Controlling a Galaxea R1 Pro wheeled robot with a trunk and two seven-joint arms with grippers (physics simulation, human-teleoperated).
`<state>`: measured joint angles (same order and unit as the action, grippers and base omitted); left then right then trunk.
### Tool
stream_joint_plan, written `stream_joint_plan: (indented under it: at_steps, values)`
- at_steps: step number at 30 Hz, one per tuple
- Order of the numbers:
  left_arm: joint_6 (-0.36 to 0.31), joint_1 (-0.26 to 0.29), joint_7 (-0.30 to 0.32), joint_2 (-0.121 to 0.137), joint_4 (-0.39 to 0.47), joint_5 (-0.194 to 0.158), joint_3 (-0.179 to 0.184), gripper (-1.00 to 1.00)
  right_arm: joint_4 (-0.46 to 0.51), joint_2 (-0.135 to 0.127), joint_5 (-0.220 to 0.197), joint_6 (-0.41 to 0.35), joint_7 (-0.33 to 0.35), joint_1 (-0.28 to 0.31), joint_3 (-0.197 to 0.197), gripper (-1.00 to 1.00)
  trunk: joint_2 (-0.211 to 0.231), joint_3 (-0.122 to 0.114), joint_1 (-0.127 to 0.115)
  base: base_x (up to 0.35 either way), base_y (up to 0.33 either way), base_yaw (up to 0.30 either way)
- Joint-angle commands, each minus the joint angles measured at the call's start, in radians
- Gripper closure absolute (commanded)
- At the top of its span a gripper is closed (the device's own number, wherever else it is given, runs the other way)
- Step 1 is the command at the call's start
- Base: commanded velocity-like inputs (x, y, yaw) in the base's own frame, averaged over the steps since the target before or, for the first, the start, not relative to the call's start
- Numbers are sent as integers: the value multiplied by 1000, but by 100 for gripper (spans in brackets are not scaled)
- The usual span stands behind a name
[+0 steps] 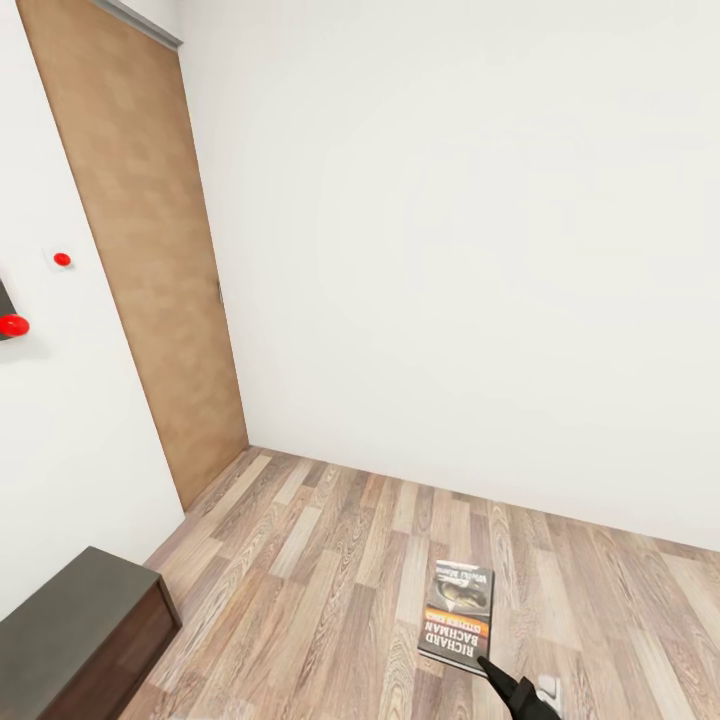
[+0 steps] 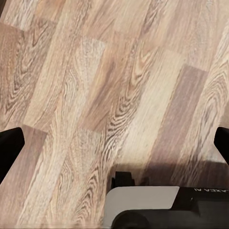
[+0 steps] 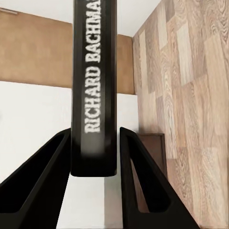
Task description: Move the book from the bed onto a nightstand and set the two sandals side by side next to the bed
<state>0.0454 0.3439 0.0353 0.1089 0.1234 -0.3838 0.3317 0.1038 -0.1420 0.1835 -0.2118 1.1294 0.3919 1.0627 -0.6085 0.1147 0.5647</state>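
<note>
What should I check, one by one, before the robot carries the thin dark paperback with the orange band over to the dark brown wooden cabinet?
1. Thin dark paperback with orange band held by the right gripper: ok, the spine sits between both fingers.
2. Grip depth: cannot tell; the fingers hold just one end of the spine.
3. Left gripper free: ok, open over the wood-plank floor.
4. Dark brown wooden cabinet in sight: ok, at lower left in the head view.
5. Floor between book and cabinet: ok, bare planks.

Book [image 1: 458, 616] held level above plank floor [image 1: 330, 560] at right gripper [image 1: 500, 672]; dark nightstand [image 1: 80, 640] lower left, brown door [image 1: 150, 260] beyond.
</note>
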Motion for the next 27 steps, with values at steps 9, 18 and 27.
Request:
stream_joint_plan:
  at_steps: [9, 18, 27]
  values:
    - [4, -24, 3, 0, -1, -12, 7, -100, 5, -1, 1, -10, -12, 1, 0, 100, -1, 2, 0, 0, 0, 0]
    - [4, -32, 3, 0, -1, -18, 6, -100, 8, -9, 1, -13, -66, 1, -2, 100, -1, 2, 0, 0, 0, 0]
    - [4, -42, 3, 0, -2, -17, 6, -100, 13, -13, 5, -8, -78, -1, -7, 100, -1, 2, 0, 0, 0, 0]
